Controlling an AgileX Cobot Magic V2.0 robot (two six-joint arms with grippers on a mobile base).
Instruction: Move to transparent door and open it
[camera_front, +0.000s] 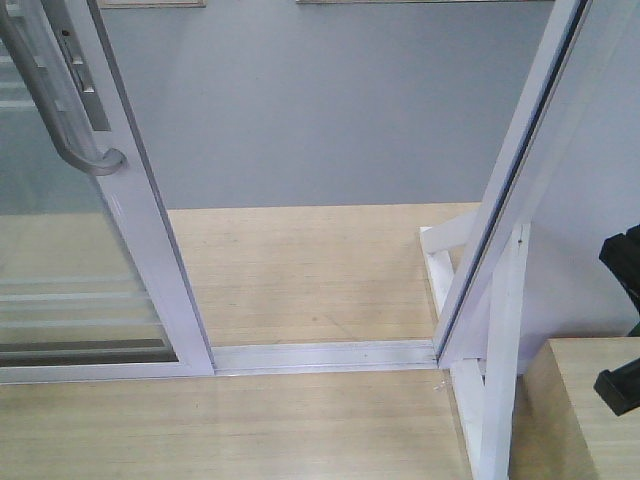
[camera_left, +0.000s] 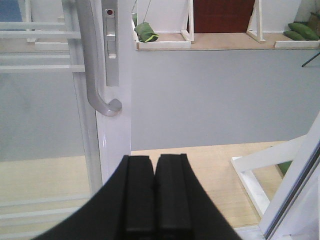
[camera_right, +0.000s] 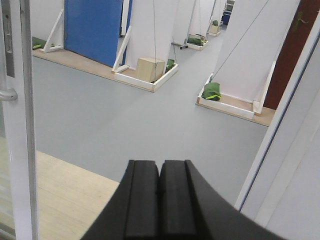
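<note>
The transparent door (camera_front: 80, 290) stands slid to the left, its glossy white upright (camera_front: 150, 230) bearing a grey curved pull handle (camera_front: 60, 110). A wide gap shows between that upright and the white frame on the right (camera_front: 520, 170). In the left wrist view the handle (camera_left: 92, 65) and a lock plate (camera_left: 111, 45) sit just ahead and above my left gripper (camera_left: 154, 161), which is shut on nothing, short of the upright (camera_left: 115, 135). My right gripper (camera_right: 159, 166) is shut and empty, facing the gap; the door's upright (camera_right: 20, 125) is at its left.
A metal floor track (camera_front: 320, 355) crosses the wooden floor. White support struts (camera_front: 500, 370) brace the right frame. A wooden box top (camera_front: 580, 410) and a black arm part (camera_front: 620, 385) lie at the right. Beyond are grey floor, white partitions and green sandbags (camera_right: 212, 91).
</note>
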